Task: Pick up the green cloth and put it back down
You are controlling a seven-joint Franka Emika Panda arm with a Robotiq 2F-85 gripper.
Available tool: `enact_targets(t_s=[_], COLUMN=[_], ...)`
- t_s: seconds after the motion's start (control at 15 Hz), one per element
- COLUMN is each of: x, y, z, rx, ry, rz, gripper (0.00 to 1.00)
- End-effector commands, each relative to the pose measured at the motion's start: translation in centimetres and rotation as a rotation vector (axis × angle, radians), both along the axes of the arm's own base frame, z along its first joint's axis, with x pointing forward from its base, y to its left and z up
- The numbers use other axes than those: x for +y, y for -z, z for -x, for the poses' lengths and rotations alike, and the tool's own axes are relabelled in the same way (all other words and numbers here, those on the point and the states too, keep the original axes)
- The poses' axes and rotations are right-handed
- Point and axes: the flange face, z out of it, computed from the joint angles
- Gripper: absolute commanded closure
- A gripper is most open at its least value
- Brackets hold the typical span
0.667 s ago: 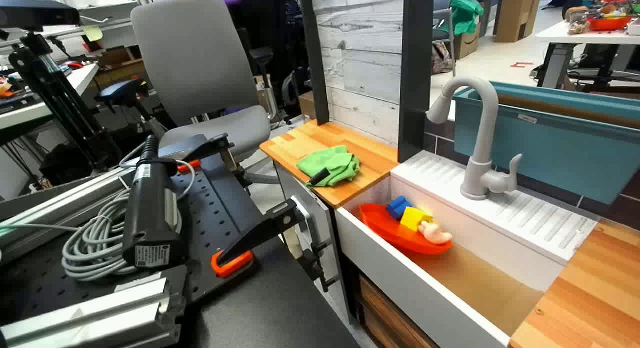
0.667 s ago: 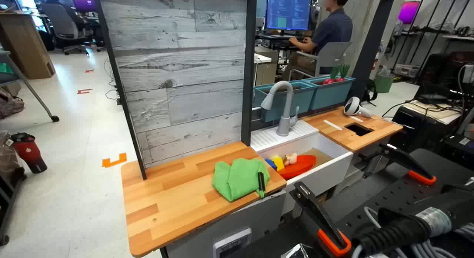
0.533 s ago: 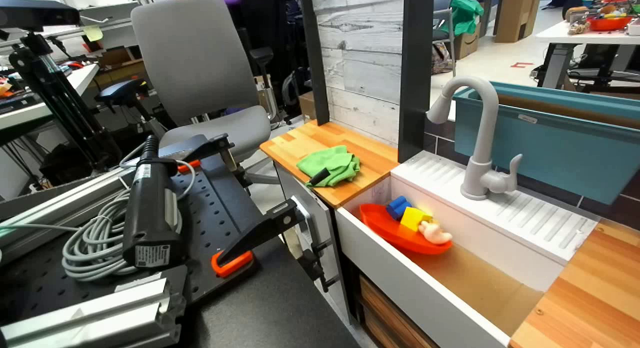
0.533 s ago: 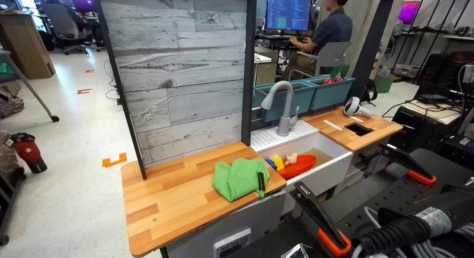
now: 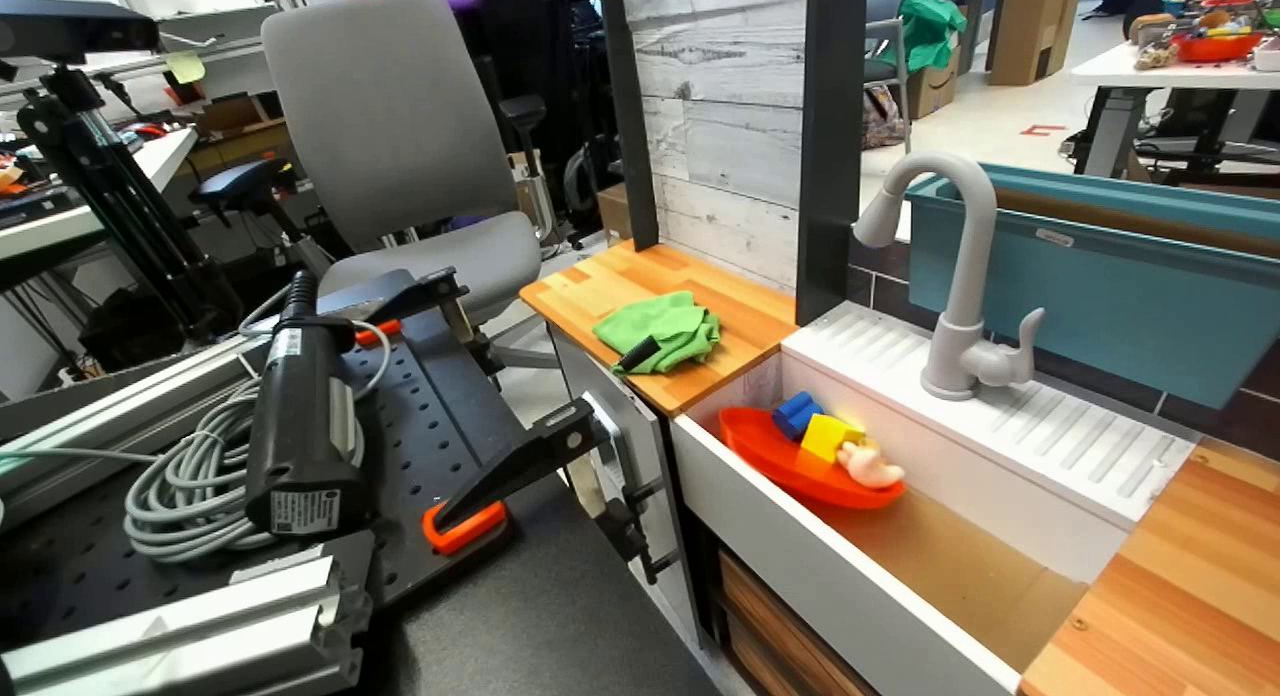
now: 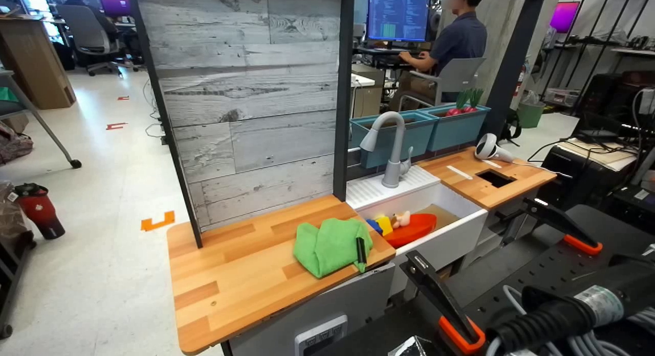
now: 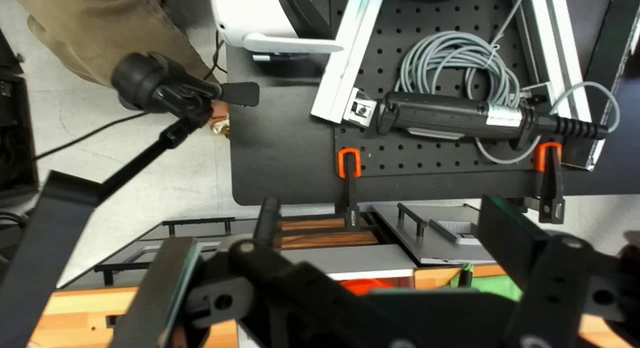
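The green cloth (image 5: 665, 321) lies crumpled on the wooden counter (image 5: 580, 286) beside the sink. It also shows in an exterior view (image 6: 322, 248), near the counter's front edge. A black marker-like stick (image 6: 361, 250) lies on the cloth. In the wrist view only part of the cloth (image 7: 500, 286) shows at the lower right, partly hidden by the gripper. My gripper (image 7: 335, 228) is open, its fingers wide apart with nothing held between them. It is away from the cloth and does not show in the exterior views.
The white sink (image 5: 840, 586) holds a red boat-shaped dish (image 5: 790, 471) with blue, yellow and pale toys. A grey faucet (image 5: 970, 256) and an upright wood-look panel (image 6: 245, 100) rise behind. Orange-tipped clamps (image 6: 445, 299) and a black tool with cable (image 5: 305, 426) sit on the dark table.
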Motion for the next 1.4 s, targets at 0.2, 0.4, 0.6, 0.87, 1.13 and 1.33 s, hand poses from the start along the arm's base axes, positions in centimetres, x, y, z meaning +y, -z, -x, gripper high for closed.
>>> enact_targets(t_s=[0.2, 0.4, 0.6, 0.87, 1.13, 1.33], x=[11.3, 16.7, 17.4, 16.8, 16.7, 16.8], y=[6.6, 11.1, 11.2, 10.9, 10.8, 12.3], z=[-7.0, -10.4, -9.9, -10.0, -10.5, -13.2], rx=[-0.073, -0.174, -0.18, -0.183, -0.254, -0.357], ry=[-0.041, -0.073, -0.087, -0.073, -0.012, 0.143], rz=[-0.01, -0.008, -0.002, -0.001, 0.006, -0.004], gripper=[0.0, 0.0, 0.0, 0.0, 0.0, 0.0])
